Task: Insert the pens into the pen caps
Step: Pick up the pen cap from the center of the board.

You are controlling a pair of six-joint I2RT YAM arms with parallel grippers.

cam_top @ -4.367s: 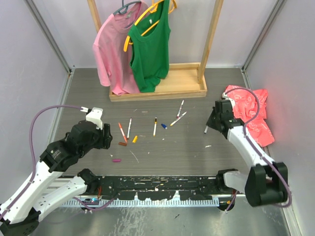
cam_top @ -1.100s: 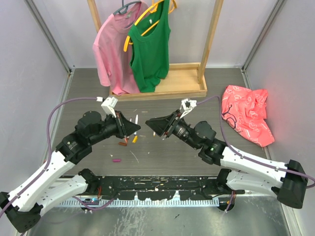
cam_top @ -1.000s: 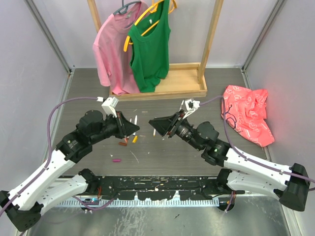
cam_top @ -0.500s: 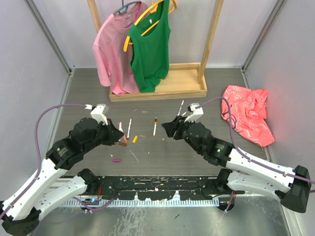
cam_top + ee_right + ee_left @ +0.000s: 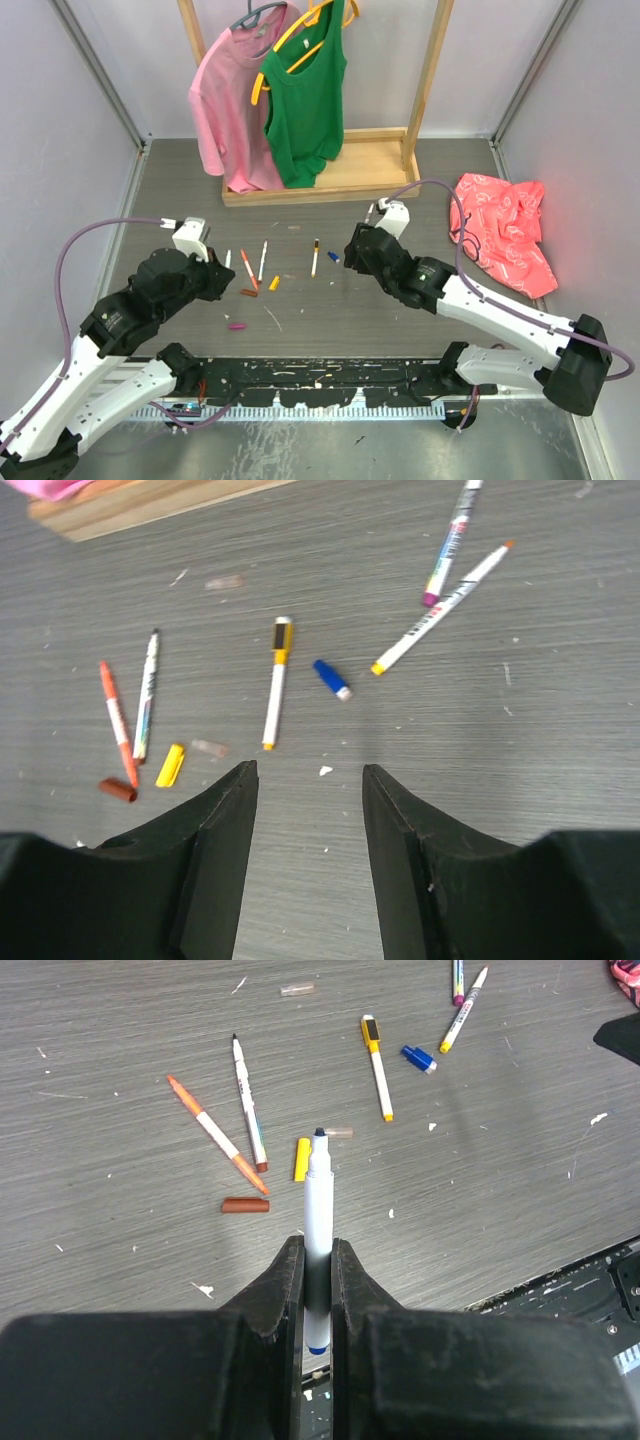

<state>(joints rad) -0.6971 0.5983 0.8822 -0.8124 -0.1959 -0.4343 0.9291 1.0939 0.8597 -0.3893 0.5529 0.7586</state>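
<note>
My left gripper (image 5: 317, 1252) is shut on a white pen (image 5: 318, 1195) with a bare dark blue tip that points away over the table; from above it (image 5: 214, 272) sits left of the scattered pens. My right gripper (image 5: 305, 770) hangs open and empty above the table, with the blue cap (image 5: 331, 678) and a yellow-ended pen (image 5: 275, 683) just ahead. On the table lie an orange pen (image 5: 215, 1133), another white pen (image 5: 247, 1103), a yellow cap (image 5: 301, 1159), a brown cap (image 5: 245, 1205) and two pens (image 5: 442, 607) farther right. A magenta cap (image 5: 236, 326) lies nearer the bases.
A wooden clothes rack base (image 5: 330, 185) with a pink shirt (image 5: 230, 110) and a green top (image 5: 305, 100) stands at the back. A red cloth (image 5: 505, 235) lies at the right. Grey walls bound both sides. Small white scraps dot the table.
Both grippers were raised and pointing at each other over the middle; they have drawn apart. The left moved back left with its pen. The right swung right and tipped down toward the table.
</note>
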